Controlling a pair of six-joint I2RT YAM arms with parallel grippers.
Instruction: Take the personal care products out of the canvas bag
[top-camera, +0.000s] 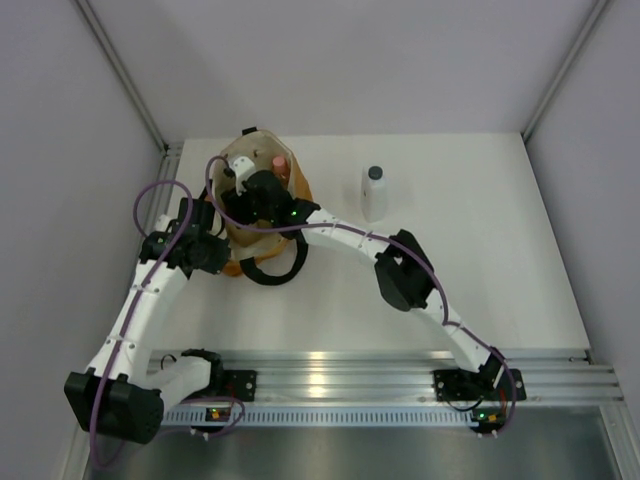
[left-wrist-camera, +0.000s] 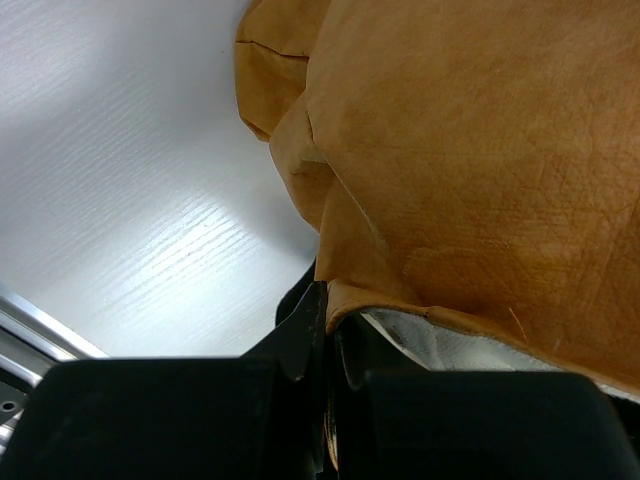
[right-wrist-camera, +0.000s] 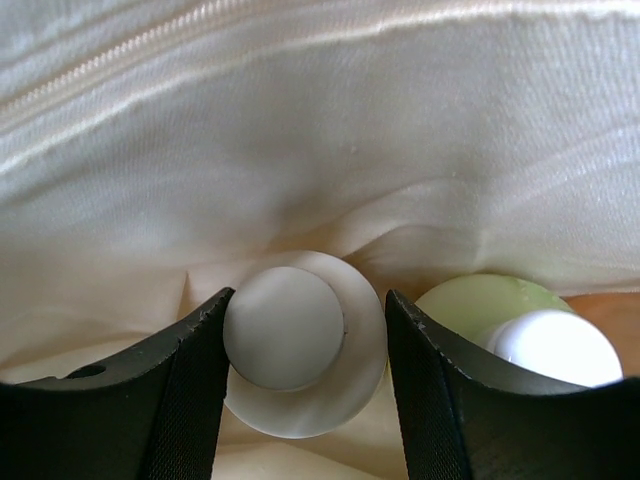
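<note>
The mustard-tan canvas bag (top-camera: 295, 190) stands at the back left of the table, mouth up, black strap handles (top-camera: 272, 272) lying in front of it. My left gripper (left-wrist-camera: 330, 305) is shut on the bag's rim (left-wrist-camera: 400, 310), where the cream lining shows. My right gripper (right-wrist-camera: 307, 300) is inside the bag, closed on the beige/cream bottle (right-wrist-camera: 300, 345). The pale yellow-green bottle with white pump (right-wrist-camera: 500, 310) stands just right of it. The orange-pink bottle's pink cap (top-camera: 280, 164) shows in the bag mouth. The white bottle with dark cap (top-camera: 373, 193) stands on the table to the right.
The cream lining (right-wrist-camera: 320, 130) rises close behind the bottles. The left arm (top-camera: 140, 300) reaches to the bag's left side; the right arm (top-camera: 400, 270) crosses the middle of the table. Walls close in the table at left, back and right.
</note>
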